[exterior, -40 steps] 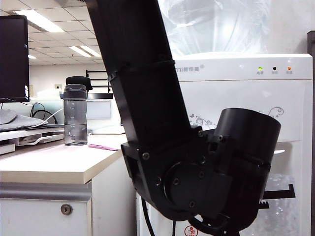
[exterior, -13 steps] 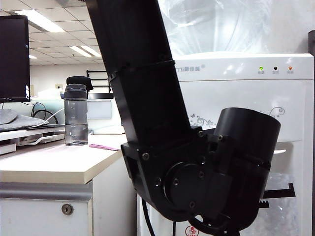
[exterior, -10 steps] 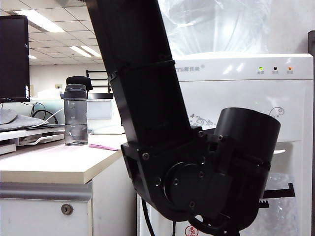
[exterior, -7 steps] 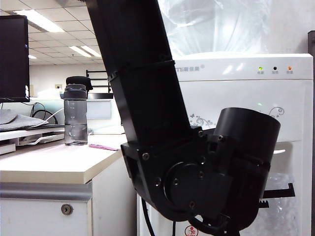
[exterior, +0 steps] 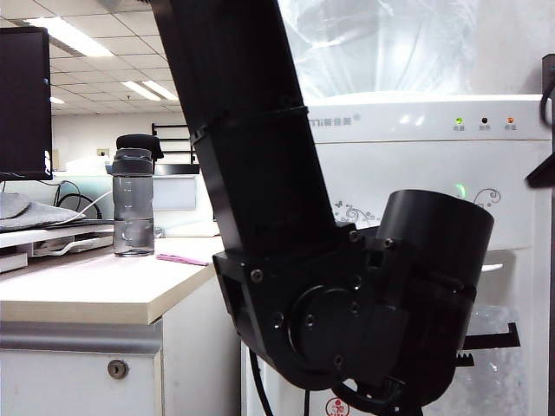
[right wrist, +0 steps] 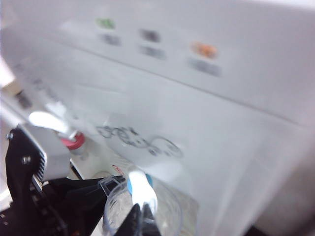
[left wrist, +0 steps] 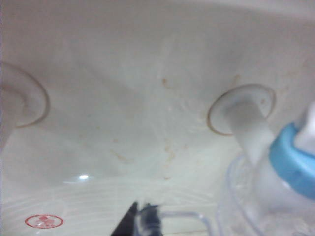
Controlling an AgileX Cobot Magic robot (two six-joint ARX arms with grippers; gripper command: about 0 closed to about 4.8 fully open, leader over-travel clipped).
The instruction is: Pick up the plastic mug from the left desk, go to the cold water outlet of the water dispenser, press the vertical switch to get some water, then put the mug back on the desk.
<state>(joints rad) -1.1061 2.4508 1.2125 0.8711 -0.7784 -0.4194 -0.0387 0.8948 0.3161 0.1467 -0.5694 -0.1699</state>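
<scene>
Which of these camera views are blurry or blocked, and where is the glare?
Exterior view: sharp, but the left arm blocks the middle; ceiling lights glare behind the bottle. Left wrist view: soft focus on the cold water outlet and plastic mug. Right wrist view: motion-smeared across the water dispenser.

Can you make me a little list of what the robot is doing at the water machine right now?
mug: plastic mug held under the cold water outlet
left tool: left tool shut on the mug's handle
right tool: right tool above the blue tap's lever, fingertips together
water dispenser: white water dispenser, green light lit
red tap: red tap beside it, untouched
desk: left desk with a grey bottle
</scene>
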